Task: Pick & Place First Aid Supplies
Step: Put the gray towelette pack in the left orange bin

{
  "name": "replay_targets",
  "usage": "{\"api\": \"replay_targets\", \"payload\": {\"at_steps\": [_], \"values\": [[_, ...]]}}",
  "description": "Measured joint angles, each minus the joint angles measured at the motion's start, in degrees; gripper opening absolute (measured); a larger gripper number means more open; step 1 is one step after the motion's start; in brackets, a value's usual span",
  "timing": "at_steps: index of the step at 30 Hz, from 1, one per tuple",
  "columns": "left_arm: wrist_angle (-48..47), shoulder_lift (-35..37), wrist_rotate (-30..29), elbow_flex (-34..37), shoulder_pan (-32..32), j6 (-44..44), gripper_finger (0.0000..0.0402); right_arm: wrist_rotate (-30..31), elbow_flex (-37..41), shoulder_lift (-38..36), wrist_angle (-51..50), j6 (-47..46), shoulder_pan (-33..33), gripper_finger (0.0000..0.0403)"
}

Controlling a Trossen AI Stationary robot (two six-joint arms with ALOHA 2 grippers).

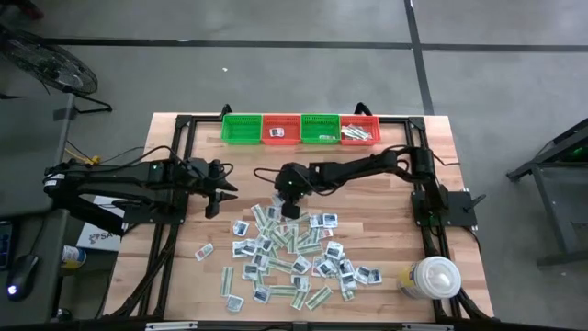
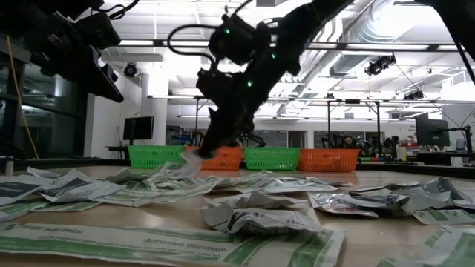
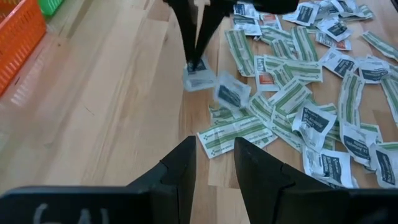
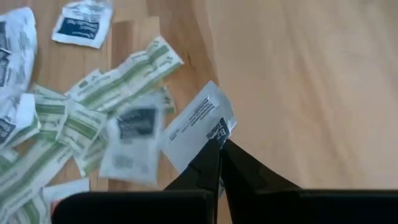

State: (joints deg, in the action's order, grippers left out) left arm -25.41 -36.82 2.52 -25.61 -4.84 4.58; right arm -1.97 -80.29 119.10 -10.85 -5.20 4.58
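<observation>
Right hand [image 4: 219, 144] pinches tilted white packet [image 4: 196, 127].

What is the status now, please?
Right gripper shut on white packet at pile's far edge. Left gripper waits open, left of pile. Path to baskets unobstructed.

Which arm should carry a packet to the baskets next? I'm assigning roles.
The right. Its gripper is already shut on a white packet at the pile's edge, close to the baskets. The left gripper hangs beside the pile, holding nothing.
</observation>
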Motion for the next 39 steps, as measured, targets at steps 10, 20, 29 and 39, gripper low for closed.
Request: {"api": "replay_targets", "payload": {"at_steps": [10, 20, 29, 39], "values": [[3.6, 0.0, -0.1, 0.0, 0.0, 0.0, 0.0108, 6.7, -14.2, -0.5, -15.1, 5.3, 3.7, 0.0002], [6.5, 0.0, -4.3, 0.0, 0.0, 2.3, 0.0108, 3.8, -19.1, -0.5, -18.2, 5.6, 14.4, 0.0001], [6.5, 0.0, -10.1, 0.0, 0.0, 6.3, 0.0108, -2.6, -19.1, -0.1, -14.8, 8.0, 22.9, 0.0000], [8.0, 0.0, -13.5, 0.0, 0.0, 11.1, 0.0108, -5.4, -14.6, 1.0, -1.7, -1.5, 25.2, 0.0000]]}}
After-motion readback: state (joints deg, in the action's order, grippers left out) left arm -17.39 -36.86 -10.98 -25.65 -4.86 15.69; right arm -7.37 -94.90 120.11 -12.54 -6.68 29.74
